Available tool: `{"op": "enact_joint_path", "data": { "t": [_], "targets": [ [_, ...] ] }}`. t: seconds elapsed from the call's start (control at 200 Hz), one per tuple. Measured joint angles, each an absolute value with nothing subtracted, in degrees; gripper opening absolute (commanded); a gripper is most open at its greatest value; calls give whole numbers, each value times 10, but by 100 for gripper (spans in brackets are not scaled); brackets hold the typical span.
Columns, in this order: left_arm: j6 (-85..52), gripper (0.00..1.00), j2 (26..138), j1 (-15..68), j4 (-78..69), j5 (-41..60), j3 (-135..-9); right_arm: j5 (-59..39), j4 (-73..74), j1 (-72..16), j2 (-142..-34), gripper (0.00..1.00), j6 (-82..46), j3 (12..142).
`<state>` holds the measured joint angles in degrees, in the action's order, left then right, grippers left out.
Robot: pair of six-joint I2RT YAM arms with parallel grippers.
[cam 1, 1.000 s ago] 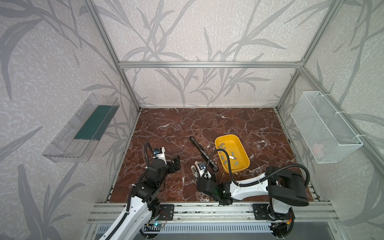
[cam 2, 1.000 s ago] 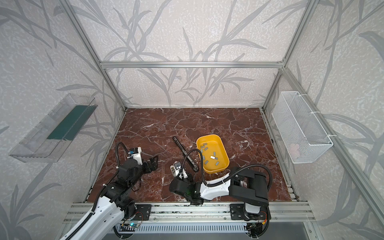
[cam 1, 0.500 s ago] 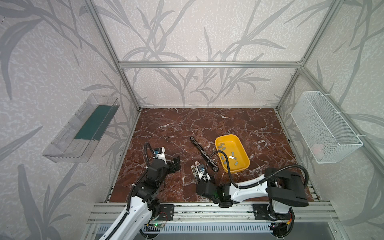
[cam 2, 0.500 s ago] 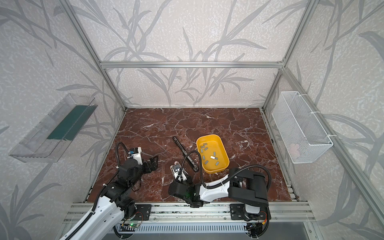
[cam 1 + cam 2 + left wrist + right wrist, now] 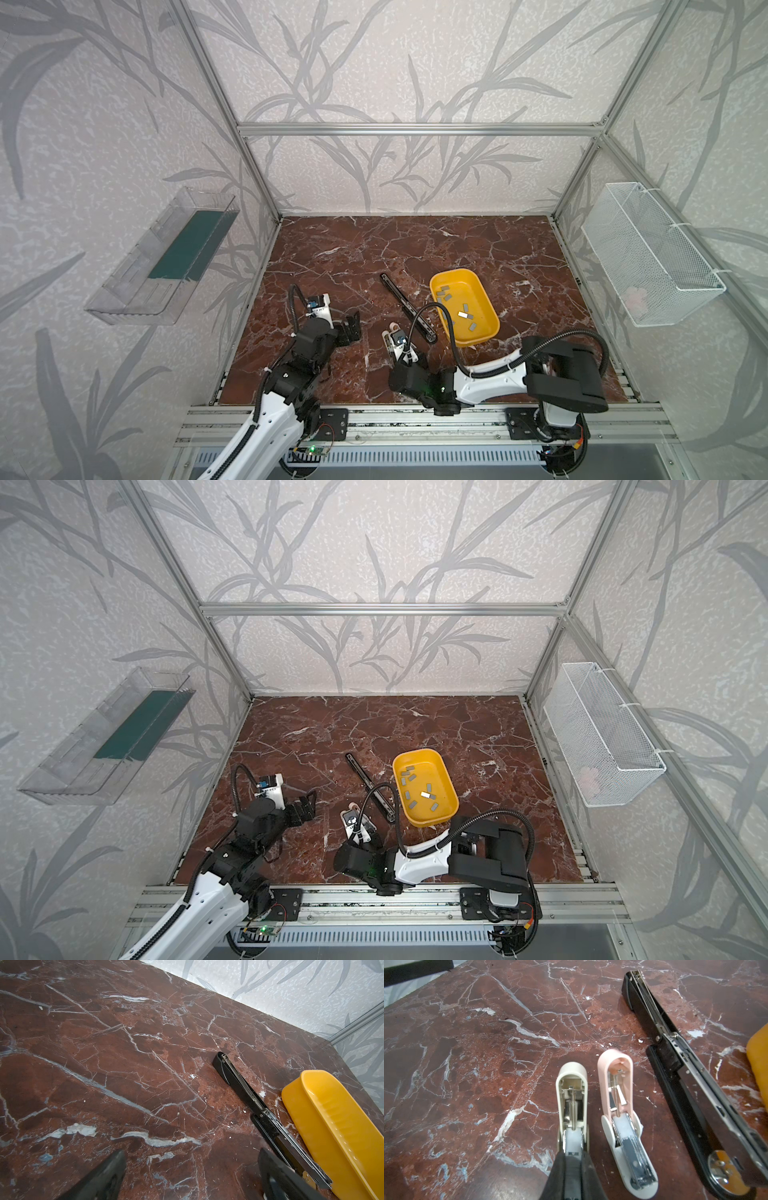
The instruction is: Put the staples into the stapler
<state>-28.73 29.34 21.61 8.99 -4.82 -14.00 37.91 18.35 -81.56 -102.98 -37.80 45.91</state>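
Several grey staples (image 5: 463, 313) lie in the yellow tray (image 5: 457, 272), also seen in the second top view (image 5: 426, 794). Three staplers lie open on the marble: a cream mini stapler (image 5: 572, 1093), a pink mini stapler (image 5: 616, 1076) and a long black stapler (image 5: 685, 1076). My right gripper (image 5: 572, 1157) is shut over the near end of the cream stapler's magazine, with a grey strip showing between its fingers, in line with the channel. In a top view the right gripper (image 5: 395, 349) sits mostly under its wrist camera. My left gripper (image 5: 191, 1153) hangs open and empty, left of the black stapler (image 5: 245, 1093).
The yellow tray (image 5: 332, 1126) lies right beside the black stapler (image 5: 407, 307). A white wire basket (image 5: 648, 257) hangs on the right wall and a clear shelf (image 5: 166, 257) on the left wall. An aluminium rail (image 5: 415, 415) runs along the front edge.
My right arm has drawn slightly to the left and toward the front rail, still shut over the cream stapler. The left arm has not moved.
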Motion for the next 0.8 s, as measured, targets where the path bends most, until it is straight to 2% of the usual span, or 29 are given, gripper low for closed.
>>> {"op": "enact_joint_path", "data": {
  "t": [0.801],
  "targets": [
    [-287, 99, 293, 216, 90, -48, -140, 379, 182, -818, -1036, 1, -377, 466]
  ]
}}
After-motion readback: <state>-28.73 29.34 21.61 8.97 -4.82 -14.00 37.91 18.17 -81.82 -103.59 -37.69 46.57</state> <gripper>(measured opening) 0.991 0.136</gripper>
